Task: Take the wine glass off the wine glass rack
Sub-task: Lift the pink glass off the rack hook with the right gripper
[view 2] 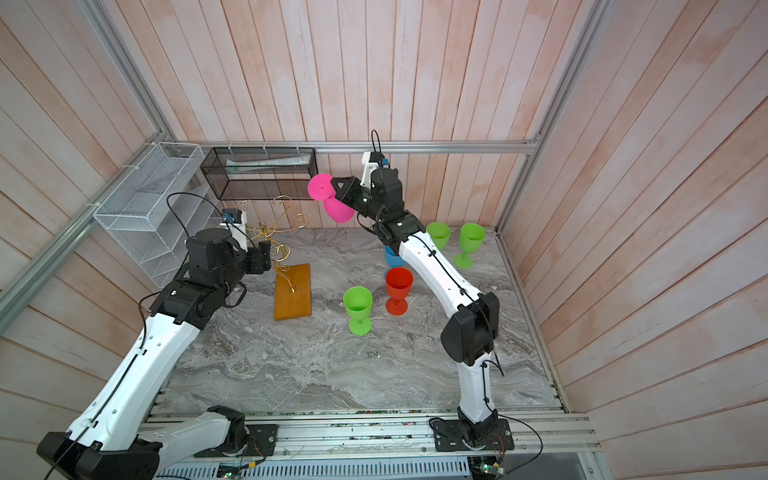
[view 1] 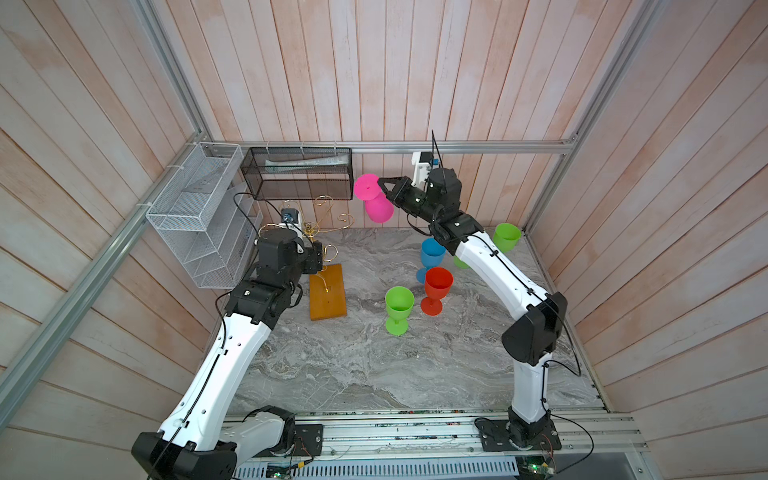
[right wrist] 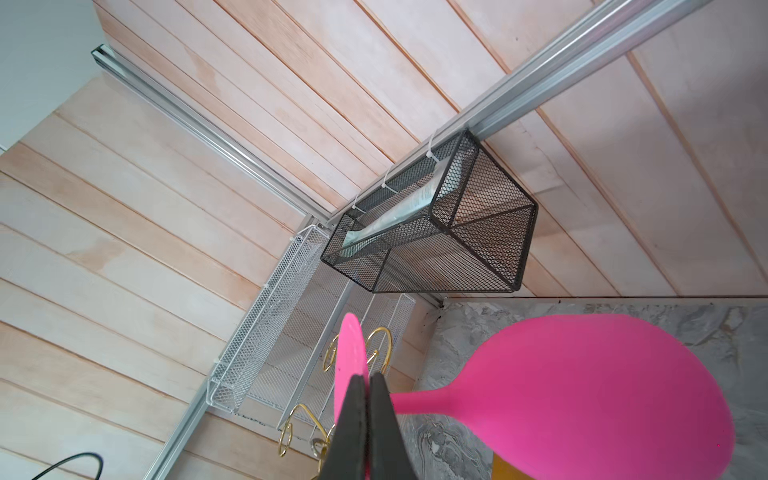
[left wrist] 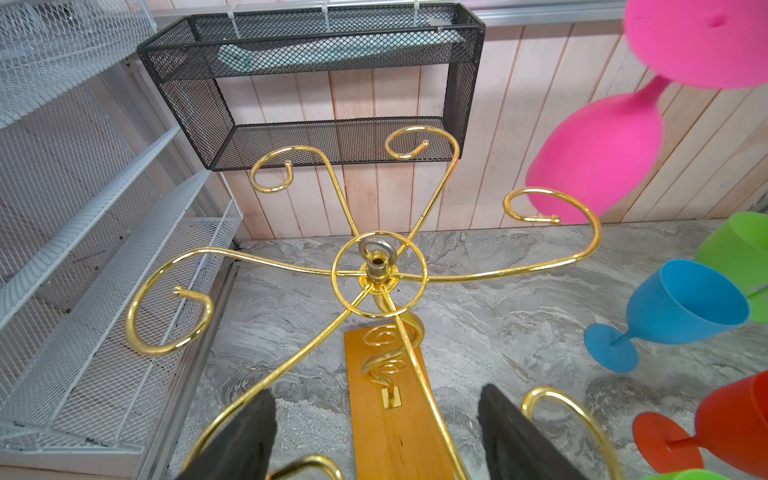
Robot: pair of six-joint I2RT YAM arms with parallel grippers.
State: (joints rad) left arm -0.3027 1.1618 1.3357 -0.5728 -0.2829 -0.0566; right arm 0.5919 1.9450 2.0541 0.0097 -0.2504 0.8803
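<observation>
The pink wine glass (view 1: pixel 378 208) (view 2: pixel 338 210) (right wrist: pixel 582 395) hangs upside down in the air at the back, right of the wine glass rack and clear of its arms. My right gripper (view 1: pixel 380 183) (view 2: pixel 334 185) (right wrist: pixel 368 378) is shut on the rim of its round foot. The gold wire rack (view 1: pixel 328 216) (view 2: pixel 286 212) (left wrist: pixel 378 270) stands on its amber wooden base (view 1: pixel 327 293) with no glass on the scroll arms that show. My left gripper (view 1: pixel 321 257) (view 2: pixel 266 257) (left wrist: pixel 376 399) is open above the base, and a gold arm runs between its fingers.
Upright on the marble stand a green glass (view 1: pixel 400 309), a red one (view 1: pixel 436 291), a blue one (view 1: pixel 432 253) and two more green ones (view 1: pixel 506 237) at back right. A black mesh basket (view 1: pixel 297 172) hangs on the back wall and a white mesh shelf (view 1: pixel 199 216) on the left wall.
</observation>
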